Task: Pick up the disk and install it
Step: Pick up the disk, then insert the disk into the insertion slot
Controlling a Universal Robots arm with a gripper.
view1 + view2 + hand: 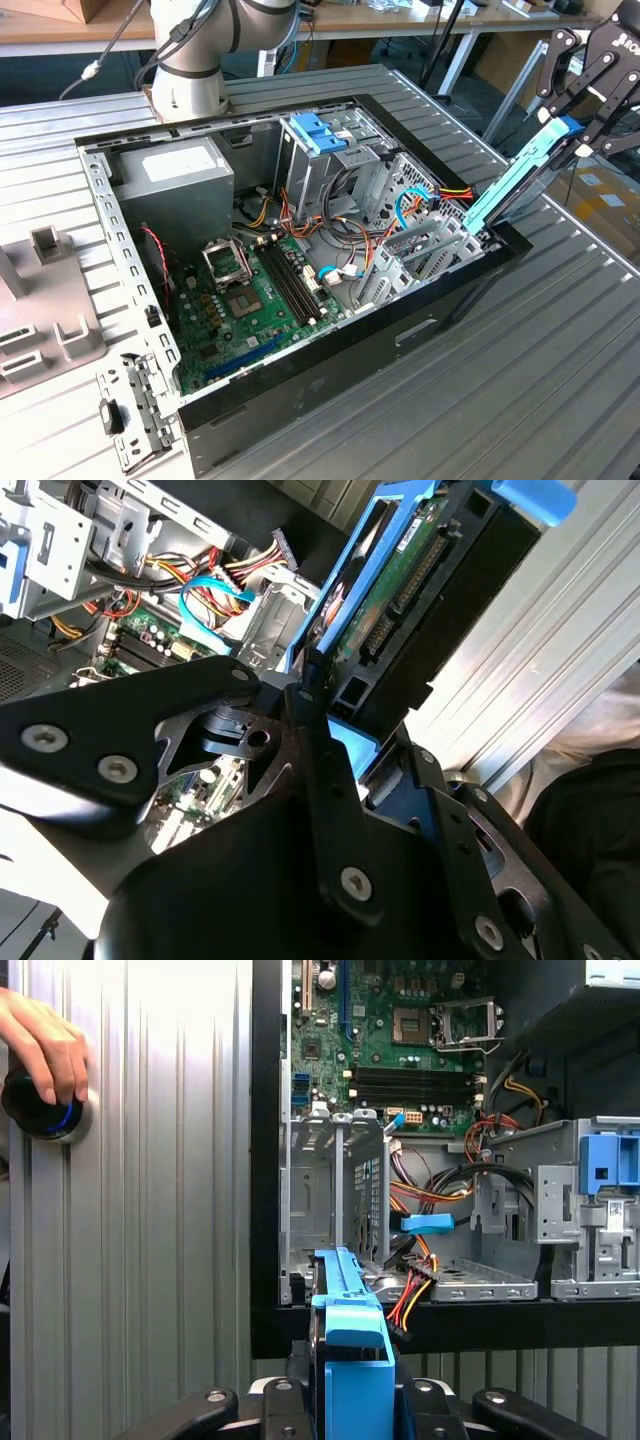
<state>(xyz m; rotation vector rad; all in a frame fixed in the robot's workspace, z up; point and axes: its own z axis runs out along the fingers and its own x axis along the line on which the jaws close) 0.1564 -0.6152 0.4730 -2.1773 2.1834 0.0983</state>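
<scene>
Light blue on the plastic frame of the flat dark-grey hard drive point(520, 172) point(400, 590), green on its circuit side. Matt black on the metal-linkage gripper point(580, 135) and on the rim of the open computer case point(340, 345). Deep green with black slots and one blue strip on the motherboard point(250, 300). Plain grey with a white sticker on the power-supply box point(170, 180). Red, yellow and orange on the wire bundle point(412, 1295). Pale silver in straight parallel ribs on the metal table point(570, 360).
</scene>
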